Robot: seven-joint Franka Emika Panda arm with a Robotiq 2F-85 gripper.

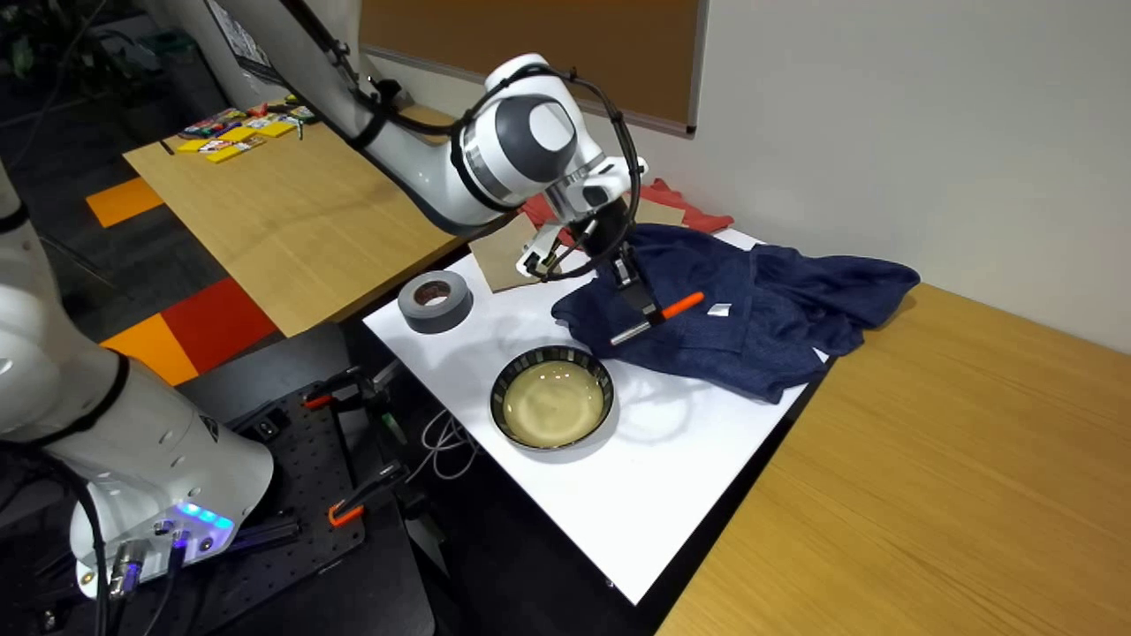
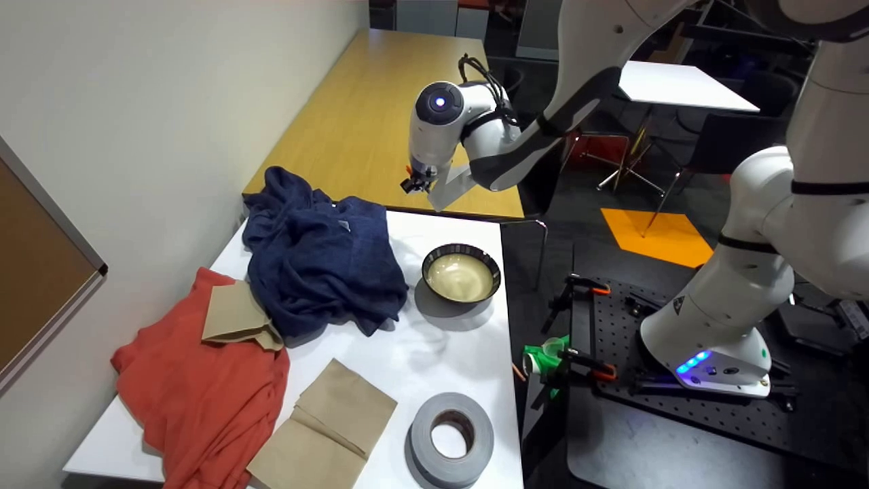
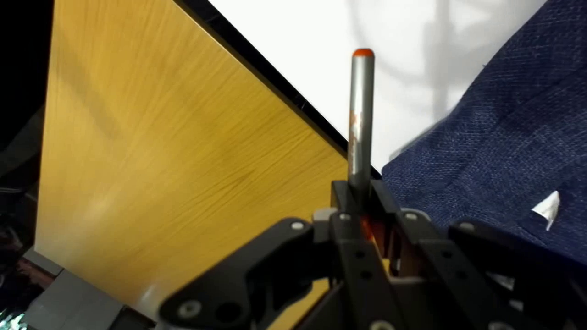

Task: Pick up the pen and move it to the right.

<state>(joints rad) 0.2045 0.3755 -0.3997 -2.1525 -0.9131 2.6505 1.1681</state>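
Observation:
The pen is a slim stick, orange on one end and silver on the other. My gripper is shut on it near its middle and holds it tilted in the air. In the wrist view the pen's silver half, with a small orange tip, sticks out past the fingertips. A bit of orange shows between the fingers below. In an exterior view the gripper is over the seam between the white and wooden tables; only a small orange part of the pen shows there, the rest hidden.
A dark-rimmed bowl stands on the white table. A navy cloth, red cloth, brown paper and tape roll lie on it. A dark gap separates it from the wooden table. A wall runs behind.

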